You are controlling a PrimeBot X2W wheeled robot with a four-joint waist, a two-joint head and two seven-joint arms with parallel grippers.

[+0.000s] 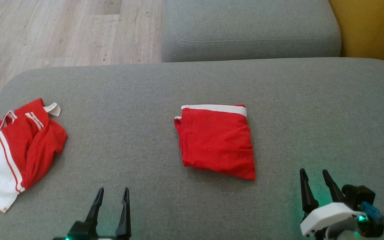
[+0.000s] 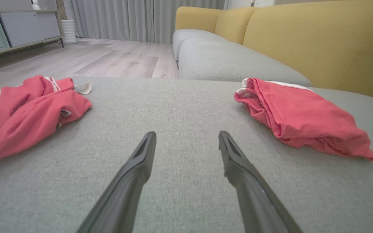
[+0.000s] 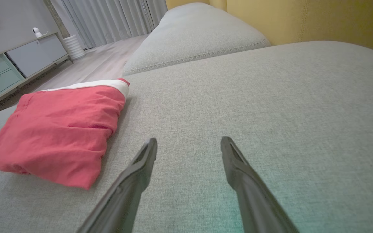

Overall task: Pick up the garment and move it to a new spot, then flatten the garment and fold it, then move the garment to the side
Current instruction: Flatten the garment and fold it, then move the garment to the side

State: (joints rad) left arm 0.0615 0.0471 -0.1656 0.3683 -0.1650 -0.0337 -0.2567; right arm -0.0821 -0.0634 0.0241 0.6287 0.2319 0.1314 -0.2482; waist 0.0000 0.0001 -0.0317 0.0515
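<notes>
Head view: the folded red garment (image 1: pixel 217 141) lies in the middle of the grey seat (image 1: pixel 128 86), a tidy near-square with its white waistband along the far edge, while a crumpled red-and-white garment (image 1: pixel 18 146) sits heaped near the seat's left end. The left gripper (image 1: pixel 113 190) at the lower left and the right gripper (image 1: pixel 313 171) at the lower right both stand short of the cloth, fingers parted and holding nothing. By the look of it, the pick-up, flattening and folding are done, and what remains is carrying the folded piece to the side (whether the heap is next in line, I cannot tell). Left wrist view: the two dark fingers are spread with bare upholstery between them, the folded piece off to the right and the heap to the left. This low angle adds what the overhead look flattens, namely the stacked layers along the fold's edge, plus the yellow backrest (image 2: pixel 319 42) and curtains (image 2: pixel 125 19) behind. Right wrist view: its fingers are equally spread and empty, with the folded piece near on the left but apart from them. From here the top face shows soft wrinkles, with a cabinet (image 3: pixel 11 64) beyond.
</notes>
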